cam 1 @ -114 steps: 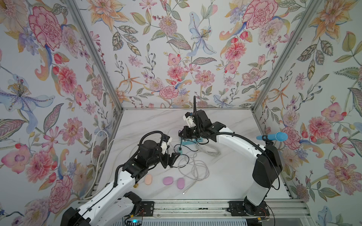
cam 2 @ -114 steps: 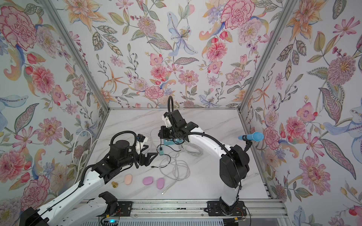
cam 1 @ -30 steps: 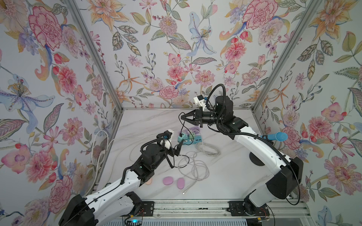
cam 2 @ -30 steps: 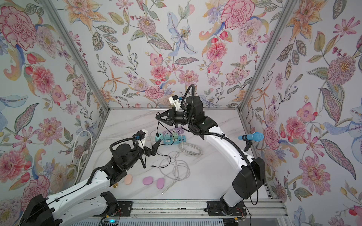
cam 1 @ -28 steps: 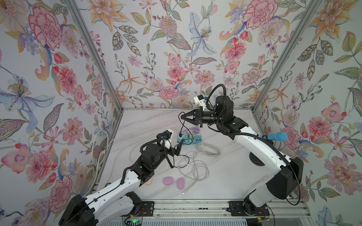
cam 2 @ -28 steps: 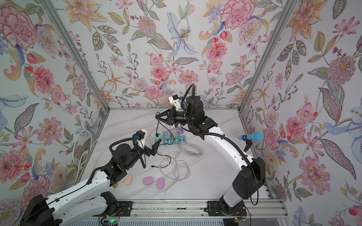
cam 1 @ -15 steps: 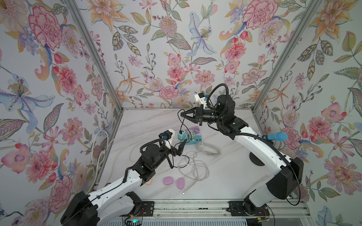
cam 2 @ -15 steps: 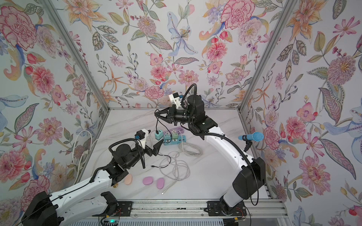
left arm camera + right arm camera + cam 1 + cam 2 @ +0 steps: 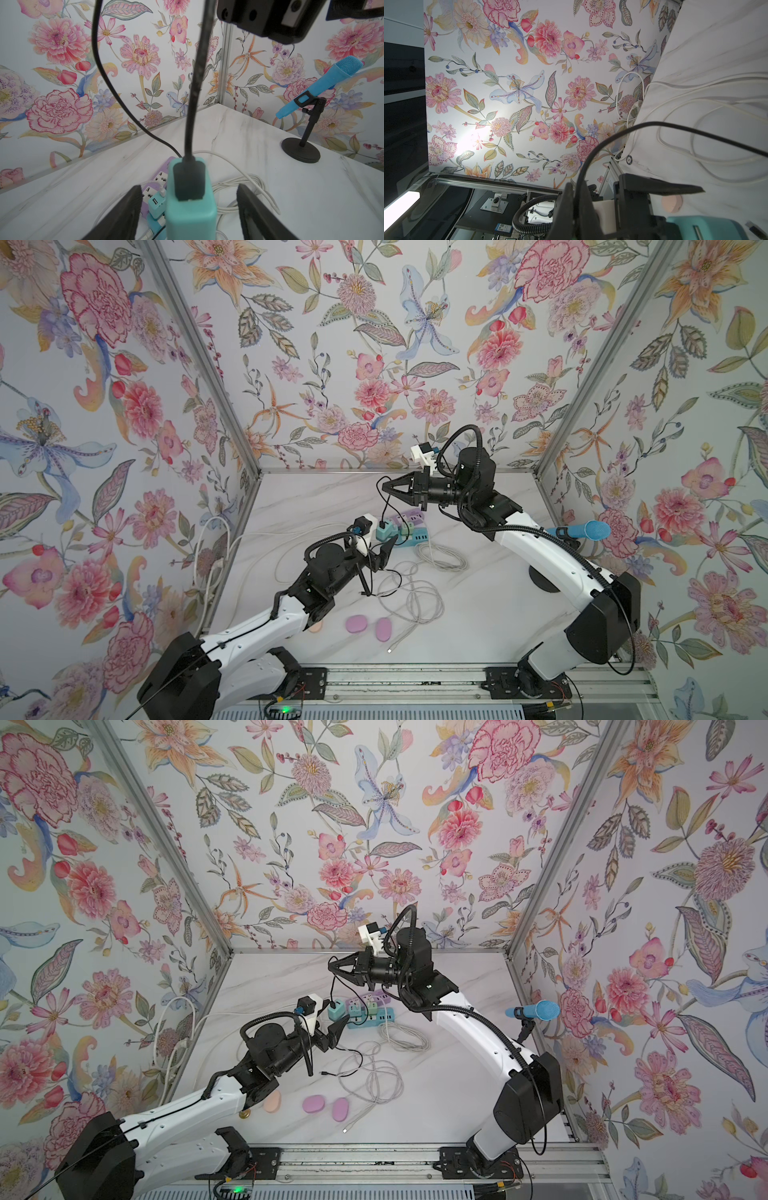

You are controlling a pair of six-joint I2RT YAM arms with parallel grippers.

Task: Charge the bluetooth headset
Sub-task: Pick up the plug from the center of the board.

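The left pincer is held with jaws apart on either side of the teal charger, with neither finger seen touching it. The charger hangs in the air above the counter. A black cable is plugged into it and is clamped higher up in the closed right pincer

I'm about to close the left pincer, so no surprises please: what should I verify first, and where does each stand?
1. Black plug seated in teal charger: ok.
2. Left pincer open, straddling the charger, clear of both sides: ok.
3. Right pincer shut on black cable: ok.
4. Cable's free end plugged into a headset: not ok, it lies loose on the table.
5. Charger seated in power strip: not ok, it hangs in the air.
6. Headset in sight: cannot tell.
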